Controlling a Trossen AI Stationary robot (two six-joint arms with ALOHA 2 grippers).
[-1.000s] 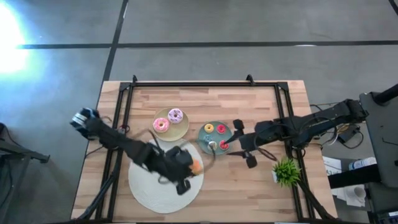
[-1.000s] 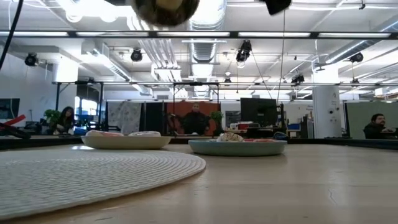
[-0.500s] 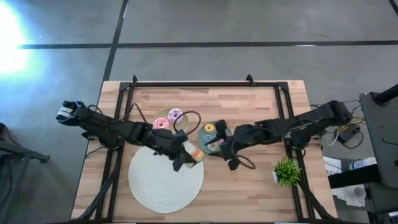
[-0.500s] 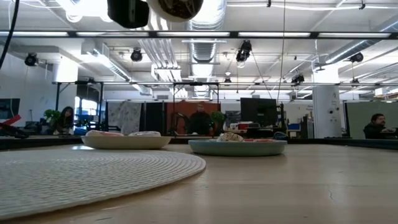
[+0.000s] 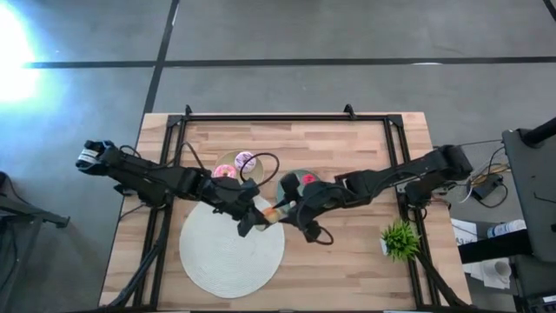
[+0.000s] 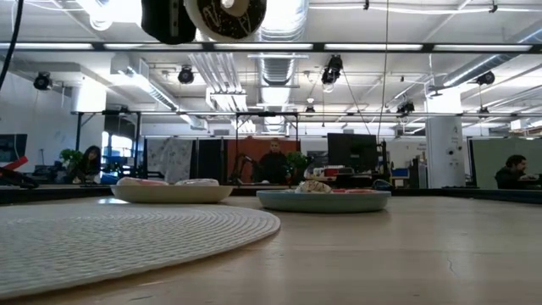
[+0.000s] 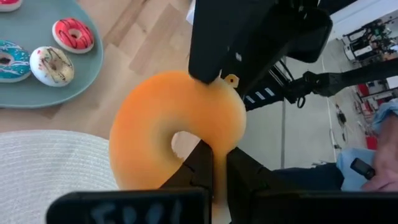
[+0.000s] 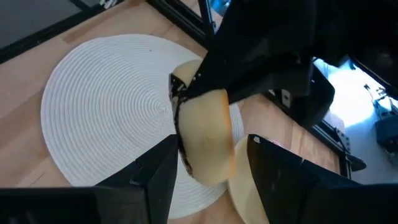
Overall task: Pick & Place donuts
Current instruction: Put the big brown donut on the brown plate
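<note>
Low view, chocolate donut (image 6: 225, 15), overhead blurred

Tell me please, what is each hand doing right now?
Left hand: closed on the chocolate donut.
Right hand: open, fingers either side of that donut.

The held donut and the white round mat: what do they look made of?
Donut: probably soft foam or rubber, matte orange, smooth, and seemingly dented where the left gripper pinches it. White round mat: likely woven cord or fibre, matte, with concentric ribbed rings.
</note>
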